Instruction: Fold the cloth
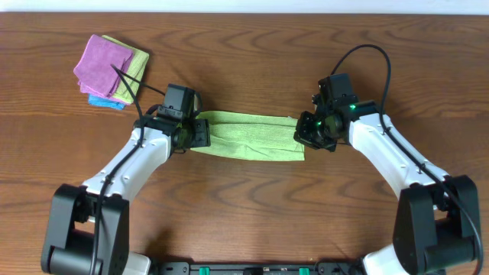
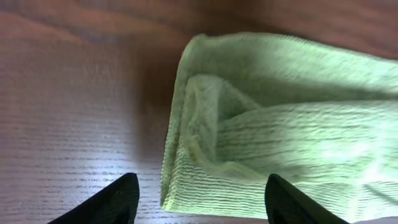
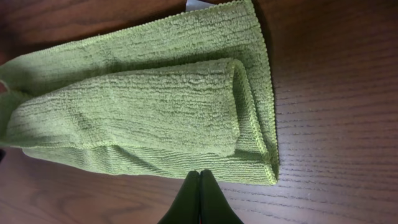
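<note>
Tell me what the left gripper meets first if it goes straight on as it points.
The left gripper would probably meet the lime-green cloth, whose folded end lies just ahead between its open jaws; depth unclear.

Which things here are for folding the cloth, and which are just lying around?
For the job: the lime-green cloth, the left gripper, the right gripper.
Just lying about: the purple cloth, the small yellow-green cloth and the blue cloth, piled together.

1 lime-green cloth (image 1: pixel 248 136), 3 small stacked cloths (image 1: pixel 107 65)
</note>
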You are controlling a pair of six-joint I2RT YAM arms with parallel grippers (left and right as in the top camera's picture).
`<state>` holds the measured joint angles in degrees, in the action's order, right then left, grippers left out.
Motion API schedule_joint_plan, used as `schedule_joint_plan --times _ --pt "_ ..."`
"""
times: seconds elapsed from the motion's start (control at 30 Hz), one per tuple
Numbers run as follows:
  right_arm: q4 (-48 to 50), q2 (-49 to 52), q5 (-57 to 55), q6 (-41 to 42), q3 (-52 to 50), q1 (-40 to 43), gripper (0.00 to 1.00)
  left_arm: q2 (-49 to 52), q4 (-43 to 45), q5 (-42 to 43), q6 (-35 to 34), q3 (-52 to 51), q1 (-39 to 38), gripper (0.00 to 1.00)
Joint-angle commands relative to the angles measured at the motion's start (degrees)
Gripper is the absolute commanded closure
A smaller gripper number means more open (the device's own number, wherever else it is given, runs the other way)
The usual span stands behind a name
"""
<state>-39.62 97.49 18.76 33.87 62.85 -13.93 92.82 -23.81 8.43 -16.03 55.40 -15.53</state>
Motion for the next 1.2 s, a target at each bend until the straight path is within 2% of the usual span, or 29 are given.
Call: schedule_joint_plan --times 0.0,0.03,0.07,0.13,0.2,0.3,0.43,0.63,0.83,1.17 --pt "-0.09 0.37 0.98 -1.40 0.90 0.37 0.98 -5.75 0.94 1.55 0.66 3.17 0.17 0.38" --pt "-0.07 0.39 0.96 -1.40 0.90 0.37 0.98 -7.48 2.60 2.54 0.66 3.19 0.11 0.50" --pt "-0.04 0.39 0.96 -1.40 0.90 0.37 0.98 -8.20 3.54 2.62 0.66 3.19 0.07 0.53" --pt "0.00 0.39 0.96 -1.40 0.90 0.37 0.98 -8.74 4.90 2.64 0.59 3.19 0.09 0.52" --pt "0.00 0.39 0.96 -1.40 0.90 0.37 0.98 -8.11 4.96 3.39 0.57 3.17 0.07 0.59" --pt "0.00 0.39 0.94 -1.40 0.90 0.37 0.99 -5.51 4.76 6.91 -1.36 3.17 0.09 0.78" --pt "-0.04 0.39 0.96 -1.40 0.90 0.37 0.98 -0.17 4.76 11.34 -2.49 3.17 0.09 0.94" --pt "-0.07 0.39 0.96 -1.40 0.90 0.37 0.98 6.12 2.54 12.48 -2.40 3.17 0.04 0.94" --pt "-0.04 0.39 0.96 -1.40 0.90 0.37 0.99 9.44 -0.94 7.78 -2.40 2.93 -0.07 0.94" --pt "-0.04 0.39 0.90 -1.84 0.90 0.35 0.98 13.25 4.83 6.99 -3.30 2.89 -0.37 0.94"
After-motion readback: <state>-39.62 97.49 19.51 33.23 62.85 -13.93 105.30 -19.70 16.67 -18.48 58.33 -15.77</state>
